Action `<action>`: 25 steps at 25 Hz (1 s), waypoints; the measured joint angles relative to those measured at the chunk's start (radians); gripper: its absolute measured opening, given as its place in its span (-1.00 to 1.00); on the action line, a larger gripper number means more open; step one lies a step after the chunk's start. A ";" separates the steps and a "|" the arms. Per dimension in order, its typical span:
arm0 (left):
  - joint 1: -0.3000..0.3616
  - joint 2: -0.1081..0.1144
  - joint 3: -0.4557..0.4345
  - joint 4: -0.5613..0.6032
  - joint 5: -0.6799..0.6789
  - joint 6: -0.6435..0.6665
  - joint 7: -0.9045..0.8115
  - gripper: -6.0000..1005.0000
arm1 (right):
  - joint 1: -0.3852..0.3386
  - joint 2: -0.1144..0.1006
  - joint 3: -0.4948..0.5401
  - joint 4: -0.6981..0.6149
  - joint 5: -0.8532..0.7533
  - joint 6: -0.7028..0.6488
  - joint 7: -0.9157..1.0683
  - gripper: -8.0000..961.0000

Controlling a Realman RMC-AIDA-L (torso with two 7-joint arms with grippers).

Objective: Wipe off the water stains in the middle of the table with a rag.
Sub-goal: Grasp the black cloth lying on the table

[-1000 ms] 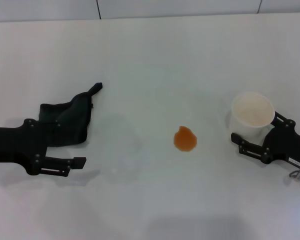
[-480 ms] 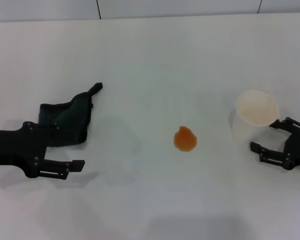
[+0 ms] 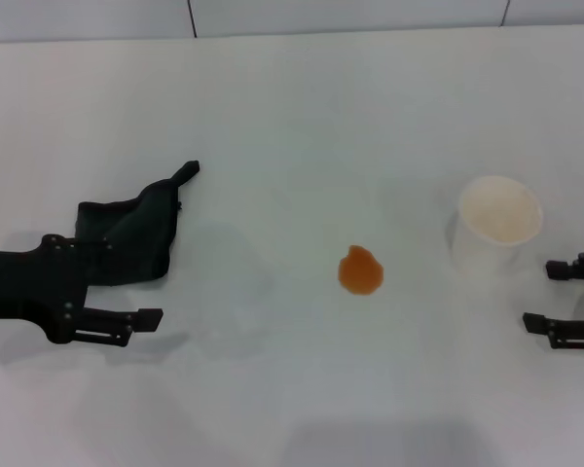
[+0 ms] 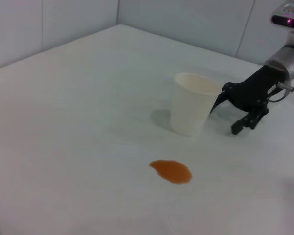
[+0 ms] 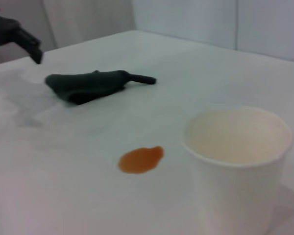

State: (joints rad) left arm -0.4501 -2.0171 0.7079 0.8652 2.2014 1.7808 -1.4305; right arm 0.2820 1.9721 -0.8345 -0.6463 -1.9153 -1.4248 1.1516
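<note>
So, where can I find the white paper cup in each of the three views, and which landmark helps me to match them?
Head view: the cup stands upright on the table, just beyond the right gripper.
Left wrist view: the cup stands beyond the stain, next to the right gripper.
Right wrist view: the cup fills the near foreground.
Shared landmark: the orange-brown water stain.

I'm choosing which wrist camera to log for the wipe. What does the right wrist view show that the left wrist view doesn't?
Only the right wrist view shows the rag and, far off, the left gripper. Only the left wrist view shows the right gripper, open beside the cup. Both show the cup, the water stain and the table.
</note>
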 joint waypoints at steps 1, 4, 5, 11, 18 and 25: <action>-0.001 0.000 0.000 0.000 0.000 0.000 -0.001 0.75 | 0.001 -0.005 0.000 -0.020 -0.011 -0.023 0.021 0.76; -0.004 0.001 0.001 0.000 0.000 0.000 -0.005 0.75 | 0.006 -0.026 0.002 -0.097 -0.042 -0.096 0.091 0.76; -0.004 0.001 0.002 0.000 0.000 0.000 -0.007 0.75 | 0.009 -0.033 0.002 -0.132 -0.054 -0.127 0.120 0.76; -0.002 0.003 0.000 0.003 0.000 0.000 -0.013 0.75 | 0.037 -0.060 0.004 -0.326 -0.112 -0.273 0.261 0.76; -0.003 0.003 0.001 0.004 0.000 0.000 -0.019 0.74 | 0.100 -0.066 0.005 -0.459 -0.146 -0.387 0.350 0.76; -0.006 0.003 0.000 0.007 0.000 0.000 -0.022 0.74 | 0.174 -0.047 -0.005 -0.468 -0.172 -0.419 0.356 0.76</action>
State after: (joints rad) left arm -0.4557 -2.0140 0.7079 0.8719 2.2016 1.7806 -1.4529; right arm 0.4560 1.9248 -0.8390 -1.1140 -2.0877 -1.8435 1.5074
